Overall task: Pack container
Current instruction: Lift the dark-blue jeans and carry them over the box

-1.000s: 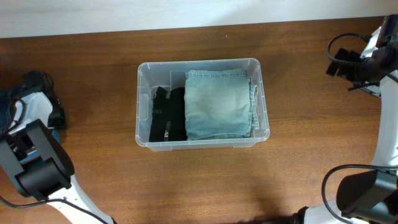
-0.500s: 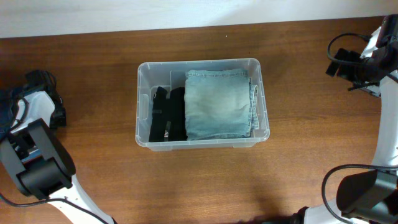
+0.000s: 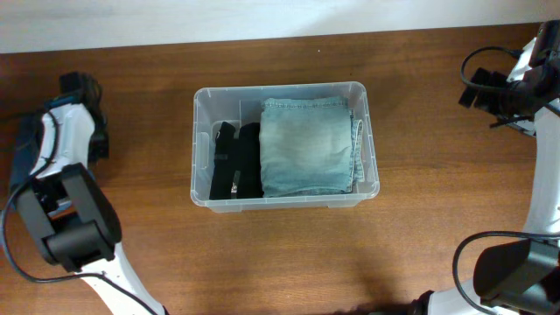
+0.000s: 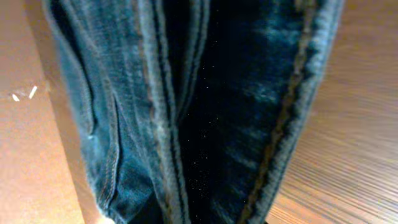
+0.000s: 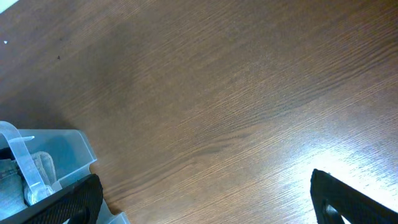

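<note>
The container (image 3: 284, 203), a clear plastic bin, stands at the table's middle. Inside it, folded light blue jeans (image 3: 306, 144) fill the right part and a black garment (image 3: 234, 162) lies along the left. Dark blue jeans (image 4: 186, 112) fill the left wrist view and hang close over the wood. My left gripper (image 3: 39, 140), at the table's left side, is shut on them, with its fingers hidden by the cloth. My right gripper (image 5: 208, 205) stands wide open over bare wood at the far right and holds nothing. A corner of the container (image 5: 56, 155) shows at its left.
The brown wooden table (image 3: 280, 254) runs to a pale wall along the back. The left arm's base (image 3: 66, 219) stands at the front left. The right arm's base (image 3: 507, 271) is at the front right, with cables by the right wrist (image 3: 490, 87).
My left gripper has shut on the dark jeans and moved up and towards the back of the table with them. The right arm and the container have not moved.
</note>
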{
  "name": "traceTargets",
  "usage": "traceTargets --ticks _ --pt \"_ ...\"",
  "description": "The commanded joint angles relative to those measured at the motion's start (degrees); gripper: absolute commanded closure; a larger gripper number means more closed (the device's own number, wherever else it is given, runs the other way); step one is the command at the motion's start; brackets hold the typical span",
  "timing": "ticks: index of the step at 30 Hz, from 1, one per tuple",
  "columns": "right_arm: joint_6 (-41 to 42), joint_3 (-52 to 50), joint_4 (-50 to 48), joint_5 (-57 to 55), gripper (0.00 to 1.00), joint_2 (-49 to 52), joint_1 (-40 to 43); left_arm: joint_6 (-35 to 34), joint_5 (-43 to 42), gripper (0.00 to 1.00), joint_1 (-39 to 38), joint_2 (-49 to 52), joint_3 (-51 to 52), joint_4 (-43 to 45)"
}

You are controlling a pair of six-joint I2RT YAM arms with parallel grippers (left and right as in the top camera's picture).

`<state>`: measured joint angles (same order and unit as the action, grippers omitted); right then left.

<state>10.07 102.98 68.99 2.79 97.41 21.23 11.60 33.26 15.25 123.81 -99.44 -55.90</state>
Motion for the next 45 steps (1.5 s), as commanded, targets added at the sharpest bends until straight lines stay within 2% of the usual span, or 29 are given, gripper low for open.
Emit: traceTargets --ticks 1,6,10,13,20,28,33,45 --pt "-0.4 0.4 0.0 -0.5 0.01 -0.3 0.2 -5.4 3.0 0.99 -2.6 -8.3 -5.2 -2.1" --pt "-0.4 0.4 0.0 -0.5 0.01 -0.3 0.2 -9.8 2.0 0.99 -5.1 -15.1 -8.4 -5.0" --pt "-0.4 0.4 0.0 -0.5 0.01 -0.3 0.2 -10.9 -2.5 0.99 -6.5 -21.0 -11.0 -6.4" --pt "-0.4 0.4 0.0 -0.5 0.01 -0.3 0.2 -14.3 -4.1 0.99 -8.3 -24.8 -13.5 -8.8" --pt "-0.4 0.4 0.0 -0.5 0.01 -0.3 0.2 -14.2 -10.4 0.99 -17.2 -30.2 -19.0 -16.3" --pt "-0.4 0.4 0.0 -0.5 0.01 -0.3 0.2 -20.5 -12.8 0.99 -32.4 -30.8 -21.8 -24.2" --pt "-0.4 0.4 0.0 -0.5 0.02 -0.3 0.2 -26.0 -13.0 0.99 -40.2 -30.5 -21.8 -25.5" --pt "-0.4 0.4 0.0 -0.5 0.01 -0.3 0.2 -36.4 -12.9 0.99 -46.8 -25.3 -21.8 -27.0"
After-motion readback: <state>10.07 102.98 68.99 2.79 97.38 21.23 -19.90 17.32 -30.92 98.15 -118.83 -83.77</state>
